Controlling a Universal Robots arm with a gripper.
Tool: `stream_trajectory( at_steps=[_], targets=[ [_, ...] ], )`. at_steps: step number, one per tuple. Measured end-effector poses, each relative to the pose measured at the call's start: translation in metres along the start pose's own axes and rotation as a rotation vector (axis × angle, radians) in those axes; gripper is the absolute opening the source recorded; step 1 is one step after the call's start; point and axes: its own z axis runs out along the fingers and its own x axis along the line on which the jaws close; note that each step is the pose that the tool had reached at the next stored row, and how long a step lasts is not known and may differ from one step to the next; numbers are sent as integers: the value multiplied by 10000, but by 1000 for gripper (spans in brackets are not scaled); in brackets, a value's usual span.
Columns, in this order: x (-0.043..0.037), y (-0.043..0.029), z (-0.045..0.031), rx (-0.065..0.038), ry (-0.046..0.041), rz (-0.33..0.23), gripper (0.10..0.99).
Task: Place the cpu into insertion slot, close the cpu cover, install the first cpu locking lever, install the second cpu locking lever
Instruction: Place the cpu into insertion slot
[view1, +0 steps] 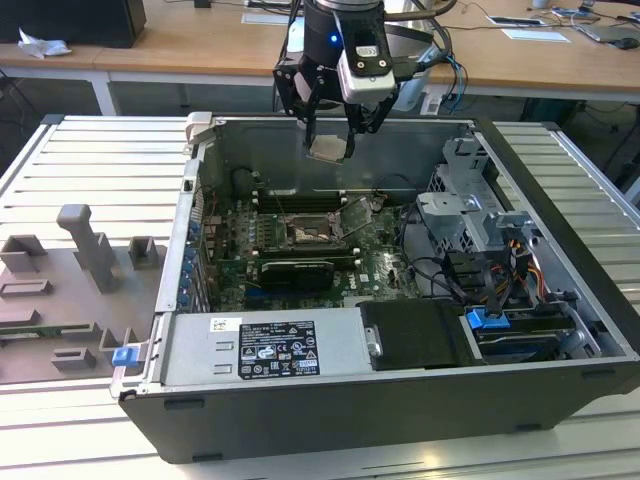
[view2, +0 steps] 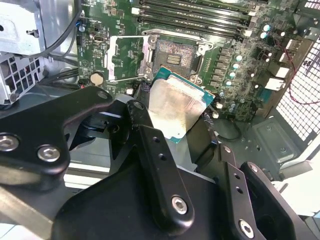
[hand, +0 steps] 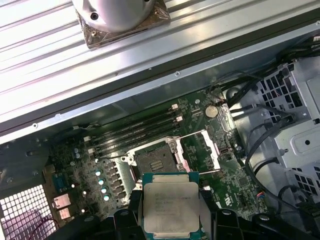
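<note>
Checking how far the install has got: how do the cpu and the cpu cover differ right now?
The cpu is a solid square with a pale metal top; the cpu cover is a thin silver frame with a large cut-out. The cpu is held in the pincer above the motherboard; the cpu cover sits on the board, swung open beside the empty socket. Both are square and roughly socket-sized.

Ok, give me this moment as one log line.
hand: shut on cpu | cpu: in the air, not seated | socket: empty | cpu cover: open
</note>
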Motion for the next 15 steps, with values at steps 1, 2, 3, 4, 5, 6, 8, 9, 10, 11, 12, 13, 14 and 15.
stream_trajectory(
  at_steps=[1, 2, 3, 4, 5, 6, 8, 9, 10, 11, 12, 13, 14, 15],
  targets=[
    [0, 0, 0, 0, -1, 15, 537],
    [0, 0, 0, 0, -3, 33, 537],
    [0, 0, 0, -1, -6, 69, 537],
    [0, 0, 0, -1, -8, 88, 537],
    [0, 0, 0, -2, -10, 106, 537],
    [0, 0, 1, -3, -13, 138, 537],
    [0, 0, 0, -3, -18, 198, 537],
    [0, 0, 1, -4, -19, 216, 537],
    [0, 0, 1, -5, -22, 243, 537],
    [0, 0, 1, -6, -25, 282, 537],
    [0, 0, 1, -6, -28, 307, 537],
    [0, 0, 1, -6, -29, 322, 537],
    [0, 0, 1, -7, -32, 360, 537],
    [0, 0, 1, -7, -34, 376, 537]
  ],
)
